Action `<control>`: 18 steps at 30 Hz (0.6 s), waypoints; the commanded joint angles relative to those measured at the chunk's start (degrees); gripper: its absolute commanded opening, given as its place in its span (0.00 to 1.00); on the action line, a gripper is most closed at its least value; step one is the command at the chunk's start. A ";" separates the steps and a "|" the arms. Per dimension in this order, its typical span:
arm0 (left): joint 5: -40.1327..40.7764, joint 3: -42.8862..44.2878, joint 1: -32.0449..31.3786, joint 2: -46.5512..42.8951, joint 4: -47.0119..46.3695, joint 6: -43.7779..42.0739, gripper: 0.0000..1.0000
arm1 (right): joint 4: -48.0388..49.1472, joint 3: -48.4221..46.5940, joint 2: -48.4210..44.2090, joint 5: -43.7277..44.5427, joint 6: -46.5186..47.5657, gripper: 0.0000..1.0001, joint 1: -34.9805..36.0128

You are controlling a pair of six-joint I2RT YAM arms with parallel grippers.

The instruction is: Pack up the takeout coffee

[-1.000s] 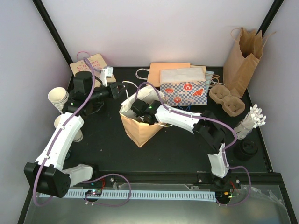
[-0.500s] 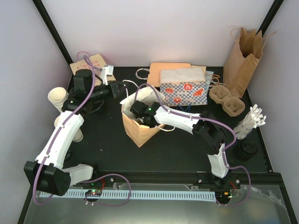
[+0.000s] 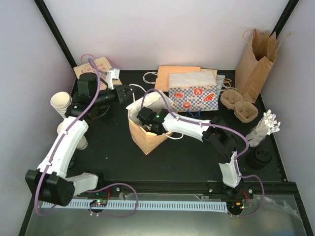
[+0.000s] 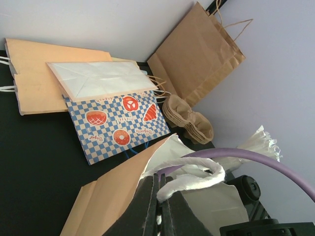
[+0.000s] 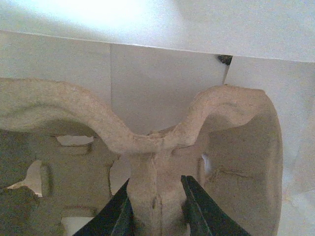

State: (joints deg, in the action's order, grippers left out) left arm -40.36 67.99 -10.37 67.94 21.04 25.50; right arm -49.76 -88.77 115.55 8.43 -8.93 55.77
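Observation:
An open brown paper bag (image 3: 147, 138) with a white lining stands mid-table. My left gripper (image 3: 129, 93) is shut on the bag's white twisted-paper handle (image 4: 197, 179) and holds the bag's mouth (image 4: 113, 196) open; its jaws (image 4: 158, 196) are pressed together. My right gripper (image 3: 146, 118) reaches into the bag and is shut on the middle ridge of a pulp cup carrier (image 5: 157, 142), with the bag's white wall behind it; the gripper (image 5: 156, 199) pinches from both sides. No lidded coffee cup shows. A cream cup (image 3: 81, 142) peeks from under the left arm, its top hidden.
Stacked lidless cups (image 3: 61, 103) lie at the far left. A checkered bag (image 3: 193, 96) and flat brown bags (image 3: 174, 73) lie at the back. Stacked pulp carriers (image 3: 238, 105), a tall brown bag (image 3: 256, 59), white paper items (image 3: 263, 127) and black lids (image 3: 259, 157) are at the right.
My right gripper has moved a little left and deeper into the bag with the carrier. The left gripper keeps its hold on the handle, almost still.

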 commanded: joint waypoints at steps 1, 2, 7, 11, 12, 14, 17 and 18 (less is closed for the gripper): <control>-1.65 2.59 -0.26 -0.13 -1.71 0.06 0.02 | -1.73 3.19 4.68 0.67 -0.66 0.24 -0.40; -1.62 2.59 -0.27 -0.10 -1.75 0.00 0.02 | -1.81 3.15 4.47 0.82 -0.64 0.24 -0.40; -1.61 2.55 -0.26 -0.10 -1.62 0.02 0.02 | -2.60 2.42 2.39 1.72 -0.70 0.25 -0.40; -1.64 2.50 -0.26 -0.09 -1.62 0.08 0.02 | -3.29 1.73 0.66 2.07 -0.72 0.26 -0.39; -1.65 2.47 -0.25 -0.02 -1.65 0.08 0.02 | -3.47 1.64 0.32 2.04 -0.74 0.26 -0.40; -1.78 2.50 -0.26 0.00 -1.64 0.03 0.02 | -3.86 1.25 -0.36 2.27 -0.69 0.27 -0.40; -1.83 2.41 -0.26 0.02 -1.57 0.03 0.02 | -4.55 0.57 -0.97 2.57 -0.68 0.27 -0.39; -1.84 2.39 -0.26 0.04 -1.56 0.02 0.02 | -4.69 0.35 -1.16 2.68 -0.73 0.27 -0.40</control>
State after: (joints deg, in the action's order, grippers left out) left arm -40.75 67.99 -10.37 67.96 20.99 25.50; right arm -50.17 -88.68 115.00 8.97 -9.10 55.81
